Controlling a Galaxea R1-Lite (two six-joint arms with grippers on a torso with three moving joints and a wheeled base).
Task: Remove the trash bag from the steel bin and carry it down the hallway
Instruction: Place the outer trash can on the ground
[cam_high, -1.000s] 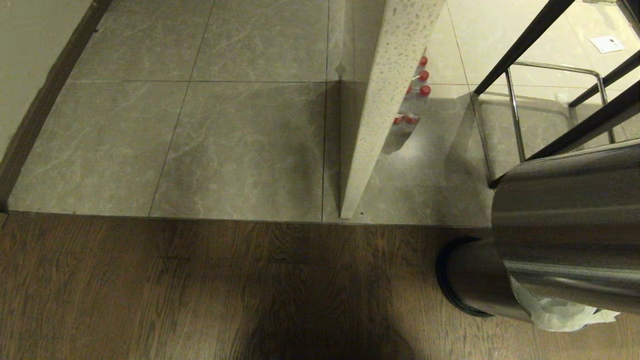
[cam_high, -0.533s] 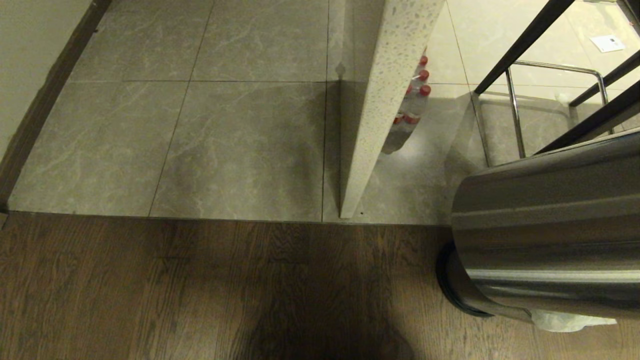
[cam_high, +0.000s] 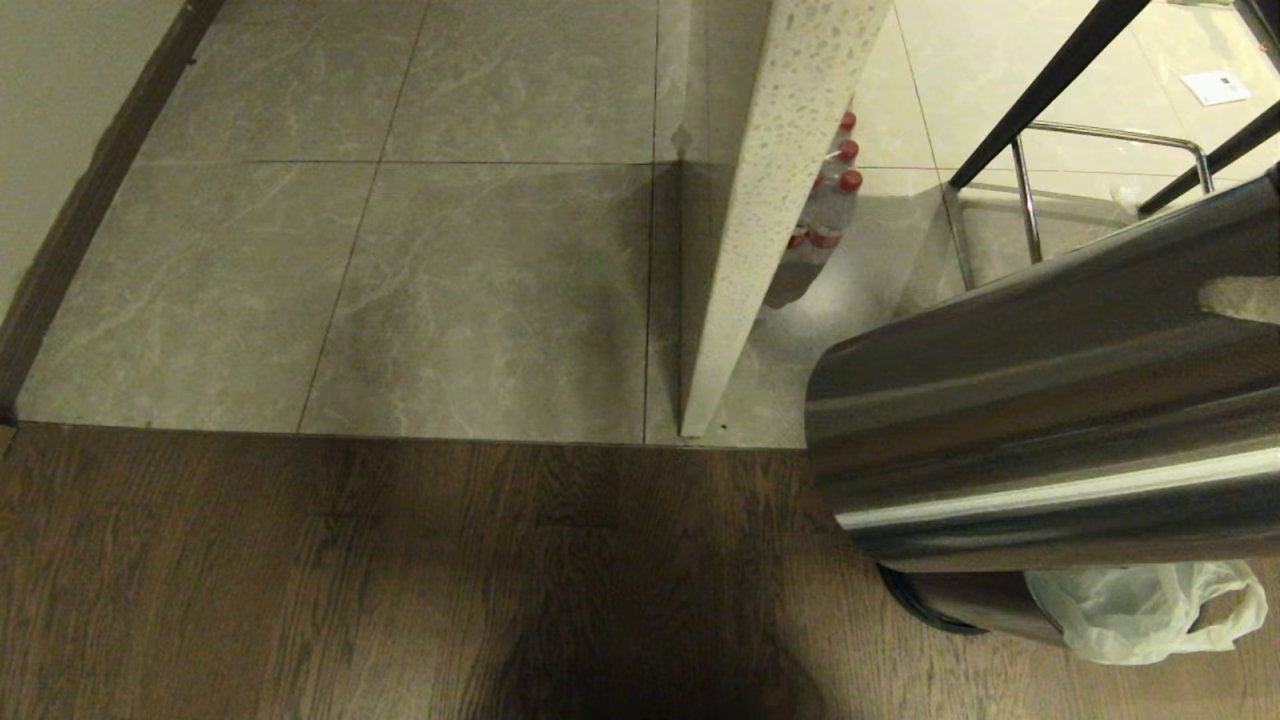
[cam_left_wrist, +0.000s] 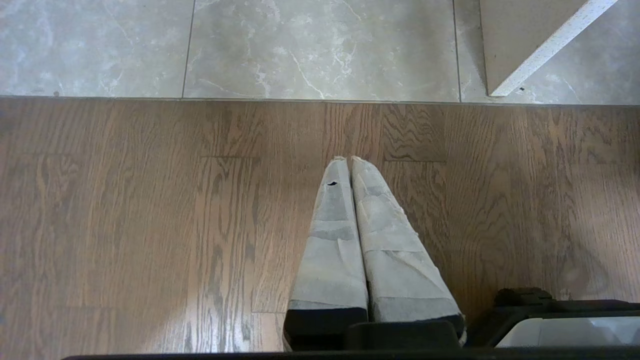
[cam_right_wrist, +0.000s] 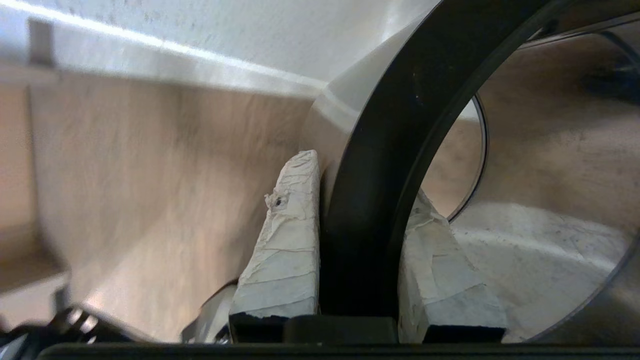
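The right claw is clamping the black top rim of the steel bin, one taped finger sitting outside the wall and the other inside the mouth, so the rim is pinched right between them. In the head view the bin is lying almost sideways up in the air, filling the right side of the picture, with its base end pointing toward the middle and its steel side catching a bright streak of light. A bit of the taped finger is peeking over the bin's upper edge at the far right. The trash bag is sitting below the bin, crinkled and whitish with one loop handle sticking out to the right, down by the dark wood floor; can't really tell whether it's touching the bin. A dark curved shape is showing just left of the bag under the bin. Past the wood, the grey tile of the hallway is running off toward a speckled partition, with some red-capped bottles tucked behind it. The left claw is hanging over the wood planks with its fingers pressed together, holding nothing.
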